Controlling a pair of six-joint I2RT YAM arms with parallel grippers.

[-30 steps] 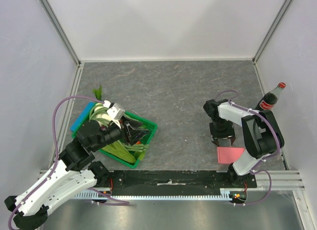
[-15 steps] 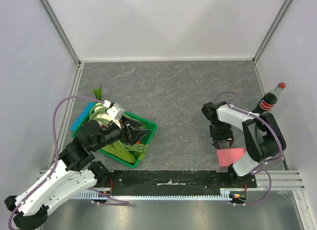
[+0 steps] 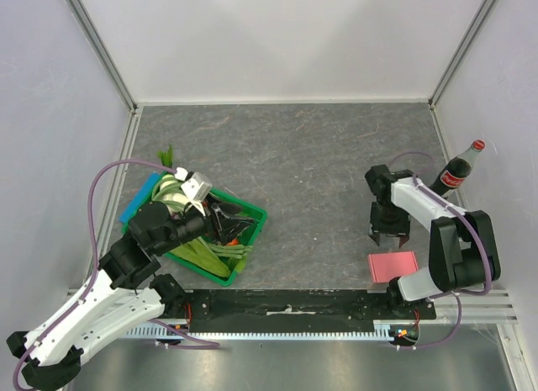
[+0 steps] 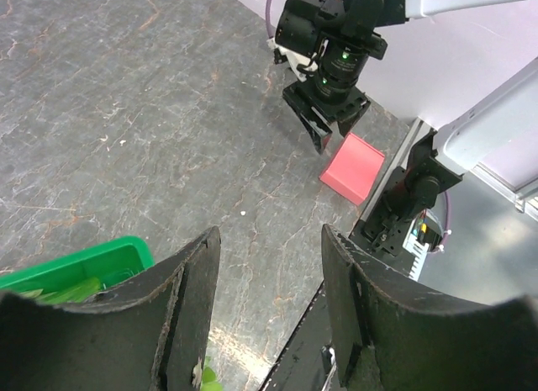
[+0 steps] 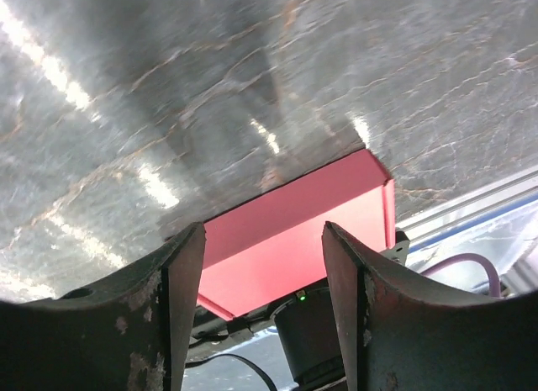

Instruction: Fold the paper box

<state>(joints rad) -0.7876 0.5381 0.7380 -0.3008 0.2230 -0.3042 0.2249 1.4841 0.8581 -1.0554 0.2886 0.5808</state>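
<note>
My right gripper [image 3: 389,237] hangs with its 2 fingers spread wide and nothing between them, just past the far edge of the paper box [image 3: 392,266]. The box lies flat on the table [image 3: 286,155] near my right base. My left gripper [image 3: 220,223] gapes empty above the green crate [image 3: 256,213].

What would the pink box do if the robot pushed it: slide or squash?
The pink box looks small and thin-walled, so it is probably light and would likely slide on the shiny table. It lies low and flat, so tipping or rolling seems unlikely. Squeezed hard, its sides might dent.
</note>
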